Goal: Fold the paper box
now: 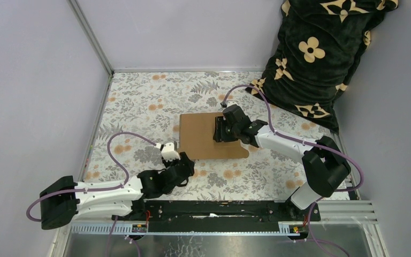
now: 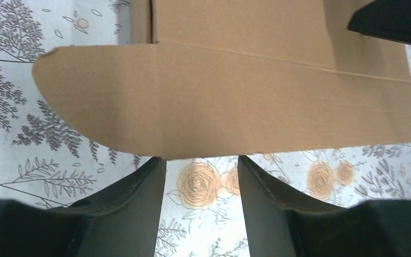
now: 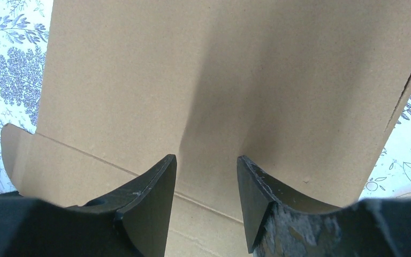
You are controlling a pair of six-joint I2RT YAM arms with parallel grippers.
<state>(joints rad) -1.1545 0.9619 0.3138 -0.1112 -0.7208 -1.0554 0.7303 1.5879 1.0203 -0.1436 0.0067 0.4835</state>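
The paper box (image 1: 206, 138) lies as a flat brown cardboard sheet mid-table. Its rounded front flap (image 2: 219, 107) fills the left wrist view, with a crease line across it. My left gripper (image 2: 200, 158) is open at that flap's near edge, the fingertips (image 2: 158, 163) just meeting the edge and only tablecloth between them. In the top view the left gripper (image 1: 183, 162) sits at the sheet's front left corner. My right gripper (image 3: 206, 158) is open and hovers over the sheet's right part (image 1: 222, 130), with bare cardboard (image 3: 219, 80) between its fingers.
A black cushion with beige flowers (image 1: 321, 53) leans in the back right corner. Grey walls and a metal post (image 1: 93, 37) close the left and back. The floral tablecloth (image 1: 139, 101) covers the table; a black rail (image 1: 219, 211) runs along the front.
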